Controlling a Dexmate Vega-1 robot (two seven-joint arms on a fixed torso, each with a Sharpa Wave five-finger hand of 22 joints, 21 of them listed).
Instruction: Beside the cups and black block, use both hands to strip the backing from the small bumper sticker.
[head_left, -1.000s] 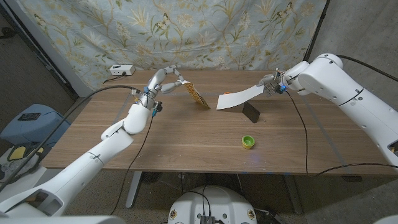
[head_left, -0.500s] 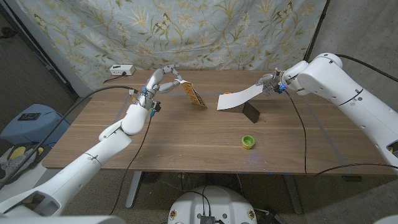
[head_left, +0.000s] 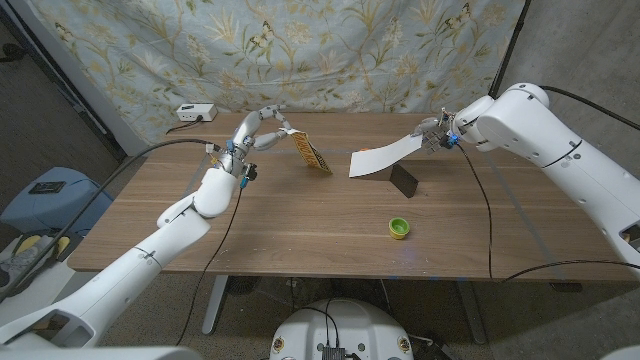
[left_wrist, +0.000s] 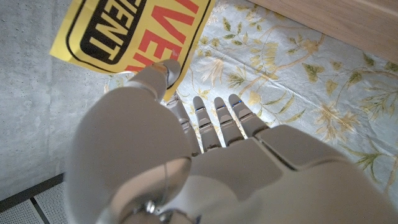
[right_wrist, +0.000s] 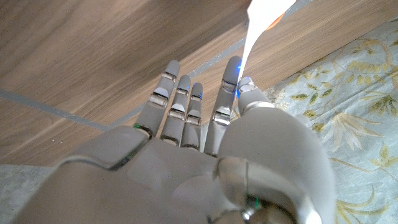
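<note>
Upper left of centre, the left hand (head_left: 258, 130) pinches the yellow bumper sticker (head_left: 313, 154) by its top corner, fingers clamped on it, its lower edge near the tabletop (head_left: 300, 220). Right of centre, the right hand (head_left: 435, 135) pinches the white backing (head_left: 385, 156) above the black block (head_left: 403, 179). The two sheets hang apart. Risk: the dangling adhesive side could fold onto itself or catch the tabletop.
</note>
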